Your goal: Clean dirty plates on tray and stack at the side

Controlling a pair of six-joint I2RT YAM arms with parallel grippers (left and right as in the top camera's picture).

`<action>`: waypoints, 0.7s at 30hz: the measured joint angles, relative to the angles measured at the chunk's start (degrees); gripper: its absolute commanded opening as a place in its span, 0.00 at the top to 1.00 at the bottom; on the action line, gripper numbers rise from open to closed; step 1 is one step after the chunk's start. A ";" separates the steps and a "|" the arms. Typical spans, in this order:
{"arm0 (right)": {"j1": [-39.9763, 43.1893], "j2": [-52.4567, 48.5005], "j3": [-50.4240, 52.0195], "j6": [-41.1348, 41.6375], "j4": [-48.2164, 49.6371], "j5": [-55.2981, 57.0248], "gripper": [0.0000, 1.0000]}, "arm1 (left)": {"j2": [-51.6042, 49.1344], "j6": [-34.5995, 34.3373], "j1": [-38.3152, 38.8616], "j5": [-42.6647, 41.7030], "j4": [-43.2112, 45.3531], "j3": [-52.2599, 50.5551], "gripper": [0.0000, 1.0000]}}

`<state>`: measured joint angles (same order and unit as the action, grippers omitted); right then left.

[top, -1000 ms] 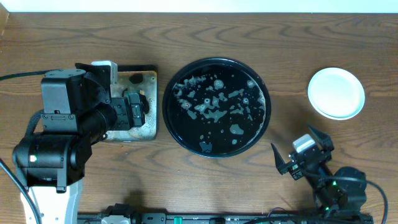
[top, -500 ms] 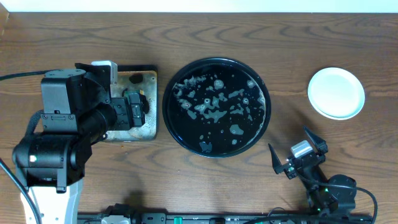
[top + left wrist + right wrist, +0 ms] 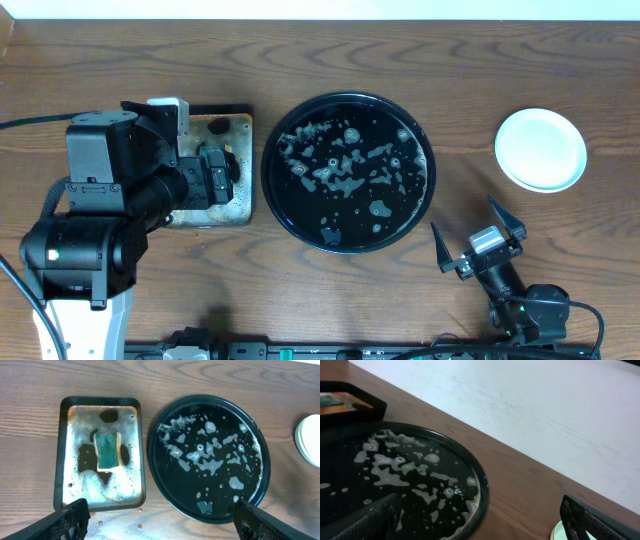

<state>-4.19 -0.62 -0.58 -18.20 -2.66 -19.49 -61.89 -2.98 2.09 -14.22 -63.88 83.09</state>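
The round black tray point(image 3: 300, 215) sits mid-table, wet with pale foam blotches and with no plate on it. The plates point(image 3: 541, 149) show as one pale round stack at the right; how many there are I cannot tell. My right gripper point(image 3: 465, 222) is open and empty near the front edge, between tray and stack. Its wrist view shows the tray point(image 3: 420, 485) and a sliver of the plates point(image 3: 557, 533) between open fingers point(image 3: 480, 520). My left gripper point(image 3: 160, 520) is open and empty, high above the table, with tray point(image 3: 180, 485) and plates point(image 3: 311, 440) below.
A small rectangular black tray point(image 3: 243, 205) with a green-yellow sponge point(image 3: 107, 449) and soapy water lies left of the round tray; it also shows in the left wrist view point(image 3: 65, 460). Water drops lie in front of it. The left arm's bulk fills the front left.
My right gripper has turned a little, still open. The left arm, tray and plates have not moved.
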 measured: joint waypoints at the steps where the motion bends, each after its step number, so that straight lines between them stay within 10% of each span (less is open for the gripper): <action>1: 0.00 0.00 0.00 0.00 -0.02 0.02 0.01 | 0.00 0.00 0.00 0.00 0.00 0.00 0.08; 21: 0.00 0.00 0.00 0.00 0.00 0.00 0.01 | 5.11 0.02 0.00 3.17 0.07 -1.81 0.07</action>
<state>-4.19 -0.62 -0.58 -18.20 -2.66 -19.49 -56.77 -2.96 2.09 -11.05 -63.81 81.28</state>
